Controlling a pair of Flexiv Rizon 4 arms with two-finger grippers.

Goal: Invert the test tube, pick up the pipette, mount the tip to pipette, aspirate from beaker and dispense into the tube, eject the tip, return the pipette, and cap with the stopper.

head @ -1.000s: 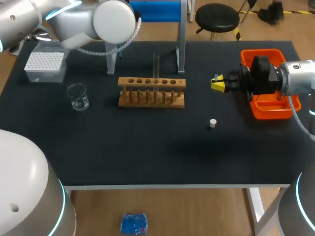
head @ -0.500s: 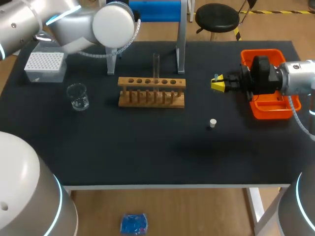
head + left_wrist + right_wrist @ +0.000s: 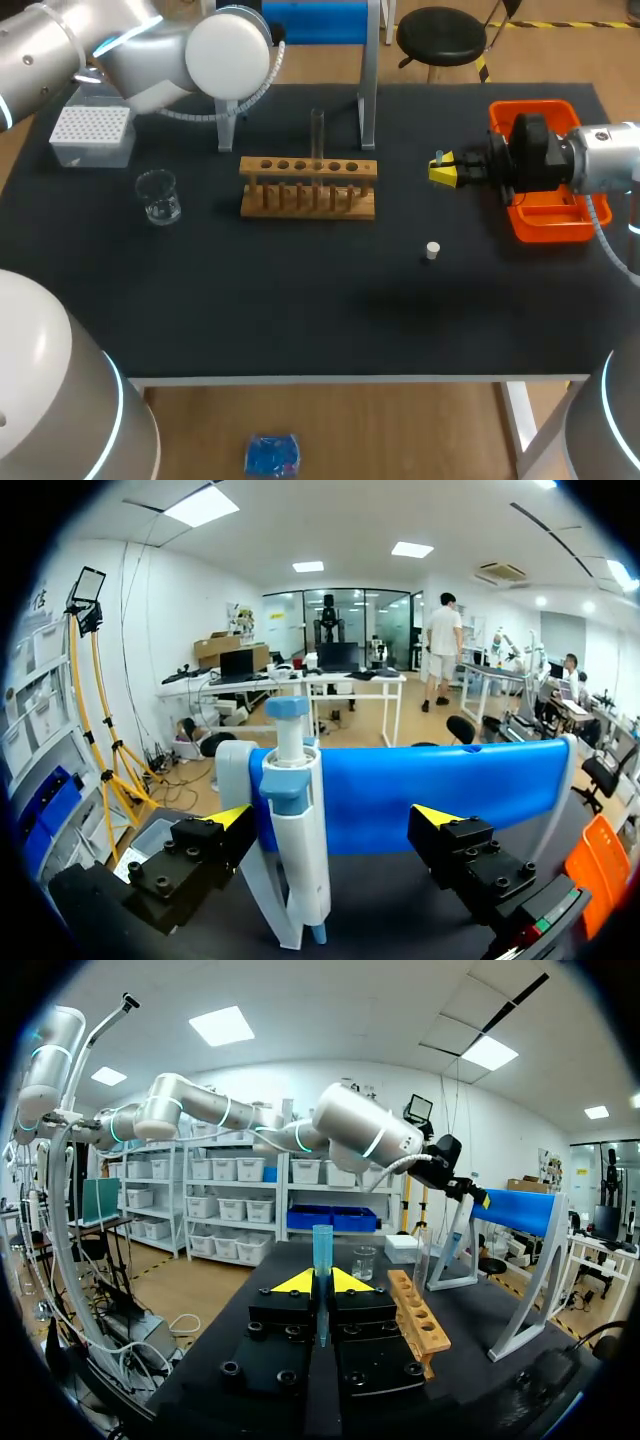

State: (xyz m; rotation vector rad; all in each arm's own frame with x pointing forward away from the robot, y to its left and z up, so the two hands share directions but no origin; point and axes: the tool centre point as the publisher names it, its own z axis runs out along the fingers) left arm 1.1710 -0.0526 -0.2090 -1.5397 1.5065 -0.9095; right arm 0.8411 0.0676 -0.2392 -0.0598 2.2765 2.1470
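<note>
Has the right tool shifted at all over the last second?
No. The right tool, shut on a blue tip, stays put between the wooden rack and the orange tray.

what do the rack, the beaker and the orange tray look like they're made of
The rack looks like bare light wood: matte tan, with drilled holes and dowel pegs. The beaker is clear glass or clear plastic, see-through with bright glints; I cannot tell which. The orange tray is probably moulded plastic: uniform bright colour, smooth rim.

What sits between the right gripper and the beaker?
The wooden rack with one test tube upright in it lies between the right gripper and the beaker, clearest in the head view.
</note>
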